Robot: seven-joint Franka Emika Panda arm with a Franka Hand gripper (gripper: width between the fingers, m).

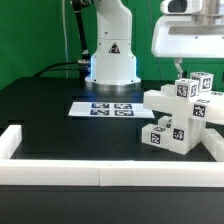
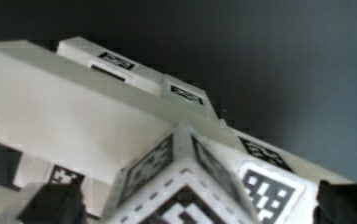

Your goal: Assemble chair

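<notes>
The chair [image 1: 183,112] is a cluster of chunky white blocks with black-and-white tags, standing on the black table at the exterior view's right. My gripper [image 1: 186,68] hangs directly above its topmost tagged block [image 1: 203,82]. In the wrist view the chair [image 2: 86,100] fills the lower left of the picture, with a tagged corner block [image 2: 210,175] close under the camera. My gripper [image 2: 196,206] is open. Its dark fingers [image 2: 54,200] stand on either side of that block with a gap showing, holding nothing.
The marker board [image 1: 105,108] lies flat in the middle of the table. Long white border rails run along the front edge [image 1: 100,178] and the exterior view's left [image 1: 8,140]. The arm's base [image 1: 112,60] stands at the back with cables beside it.
</notes>
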